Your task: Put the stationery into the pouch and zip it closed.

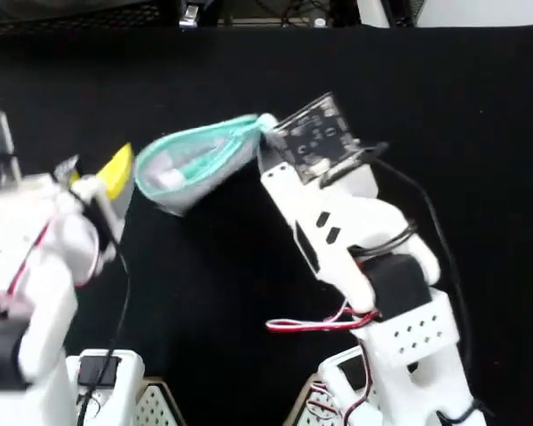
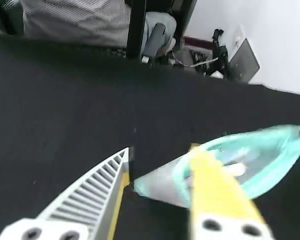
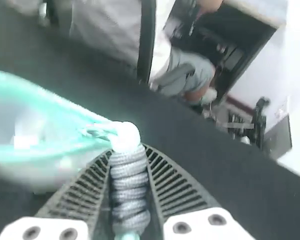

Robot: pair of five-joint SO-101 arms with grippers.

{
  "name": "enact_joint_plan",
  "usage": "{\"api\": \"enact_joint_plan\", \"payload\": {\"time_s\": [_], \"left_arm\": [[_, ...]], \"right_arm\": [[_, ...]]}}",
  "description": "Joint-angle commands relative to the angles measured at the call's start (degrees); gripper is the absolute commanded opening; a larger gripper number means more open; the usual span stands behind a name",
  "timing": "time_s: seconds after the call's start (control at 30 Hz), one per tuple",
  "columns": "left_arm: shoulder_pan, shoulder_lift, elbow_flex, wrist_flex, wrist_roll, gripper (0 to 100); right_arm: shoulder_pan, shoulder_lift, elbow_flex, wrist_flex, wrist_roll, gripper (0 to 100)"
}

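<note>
Pouch (image 1: 191, 164) dangles by its cord (image 3: 125, 185) from the clamped right hand (image 3: 125, 145), open left hand (image 2: 160, 155) just beside.

1. Table (image 1: 493, 98): covered edge to edge in plain black cloth, which lies flat with no visible folds or marks.
2. Beyond the table's far edge: a narrow band of dark clutter (image 1: 275, 11), too dim to itemise.
3. White wall (image 1: 484, 11) behind the far right corner.
4. Black upright post (image 2: 136, 25) stands just past the table's far edge.
5. Grey mesh panel (image 2: 244, 60) leans against the white wall, on the floor.
6. Dark red skirting strip (image 2: 196, 41) runs along the foot of that wall.
7. Dark open-fronted unit (image 3: 240, 35) with a pale top, well behind the table.
</note>
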Motion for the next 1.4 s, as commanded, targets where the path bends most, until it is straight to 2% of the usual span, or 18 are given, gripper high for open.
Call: {"api": "enact_joint_plan", "payload": {"time_s": [0.0,0.1,0.3,0.47,0.6,0.77,0.97,1.1,1.23,1.37], "left_arm": [[-0.1,-5.8,-0.9,3.9,-0.6,4],[1.6,-10.2,6.8,0.9,-0.4,7],[14.6,-12.7,28.9,-15.3,-0.4,7],[25.5,-12.7,33.6,-20.9,-3.3,7],[25.7,-12.8,34.9,-22.4,-8.8,7],[22.0,-13.2,39.5,-25.2,-8.9,7],[21.4,-13.2,47.3,-30.0,-8.9,7],[21.3,-13.2,52.2,-36.5,-8.9,7],[21.8,-13.2,54.9,-40.9,-5.6,7],[27.1,-13.2,53.1,-37.5,-2.6,7]], "right_arm": [[0.4,3.0,-8.3,0.1,-1.2,1.2],[0.4,6.7,-10.9,0.0,-1.5,1.2],[0.4,11.2,-15.3,0.0,-1.2,1.2],[0.7,12.0,-13.9,-0.1,-1.1,1.2],[0.4,11.6,-13.8,-0.1,-1.1,1.2],[0.5,12.0,-13.7,-0.4,-1.6,1.2],[0.4,12.1,-13.6,-0.4,-1.6,1.2],[0.4,12.1,-13.6,-0.4,-1.6,1.2],[0.4,12.1,-13.6,-0.4,-1.5,1.2],[0.4,12.1,-13.6,-0.4,-1.5,1.2]]}}
